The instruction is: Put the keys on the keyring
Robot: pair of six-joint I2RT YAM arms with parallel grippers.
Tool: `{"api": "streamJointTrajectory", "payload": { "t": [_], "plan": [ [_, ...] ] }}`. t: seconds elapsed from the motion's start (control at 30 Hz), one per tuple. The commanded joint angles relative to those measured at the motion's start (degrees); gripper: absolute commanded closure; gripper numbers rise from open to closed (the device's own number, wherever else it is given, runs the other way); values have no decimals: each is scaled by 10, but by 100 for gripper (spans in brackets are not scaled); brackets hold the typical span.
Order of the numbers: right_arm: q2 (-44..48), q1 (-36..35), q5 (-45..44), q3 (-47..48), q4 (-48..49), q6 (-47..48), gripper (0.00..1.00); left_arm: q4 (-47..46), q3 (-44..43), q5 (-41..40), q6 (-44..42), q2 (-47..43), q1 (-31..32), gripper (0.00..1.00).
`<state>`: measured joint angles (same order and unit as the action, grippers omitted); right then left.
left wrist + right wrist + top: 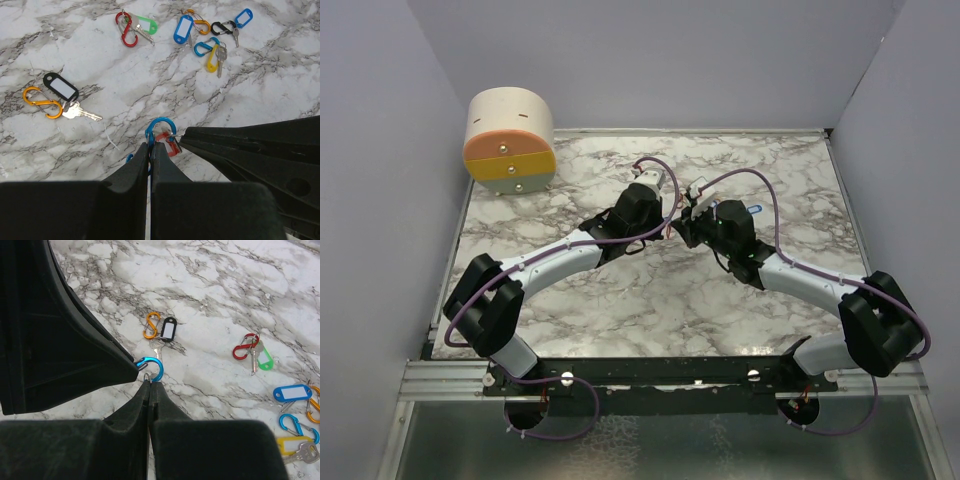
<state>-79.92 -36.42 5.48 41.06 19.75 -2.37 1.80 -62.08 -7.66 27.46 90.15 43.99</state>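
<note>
Grey-veined white marble covers the table (620,300), grey walls (390,150) close it in, and at 10 o'clock in the overhead view we see a round cream box (510,140) with an orange and a yellow front. From the left wrist we see the left gripper (150,150) at 6 o'clock, its jaws pressed together on the blue carabiner (160,119), whose curved end sticks out beyond them. A red tag (163,136) hangs at that carabiner by a thin wire ring (171,134). The right gripper (150,386) comes in from 3 o'clock in that view, its jaws squeezed tight with their tips at the wire ring; whether they actually pinch it we cannot tell. Other sets lie loose on the marble: at 9 o'clock an orange carabiner (42,101) with a black tag (61,87) and a metal key (82,114), at 12 o'clock a red carabiner (125,30) with a green tag (146,24), and at 1 o'clock a cluster with a blue tag (183,29), a yellow tag (212,59) and a smaller blue tag (243,18)
</note>
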Motion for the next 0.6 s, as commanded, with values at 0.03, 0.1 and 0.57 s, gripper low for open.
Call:
{"api": "streamJointTrajectory", "payload": {
  "t": [0.03, 0.1, 0.57],
  "plan": [
    [-3, -8, 25, 5, 12, 15, 99, -16, -2, 14, -4, -3, -1, 100],
    [-6, -11, 26, 8, 12, 16, 99, -17, -4, 16, -4, -1, -1, 100],
    [-15, -19, 24, 17, 0, 21, 99, -27, 1, 14, -2, 0, -6, 100]
  ]
}}
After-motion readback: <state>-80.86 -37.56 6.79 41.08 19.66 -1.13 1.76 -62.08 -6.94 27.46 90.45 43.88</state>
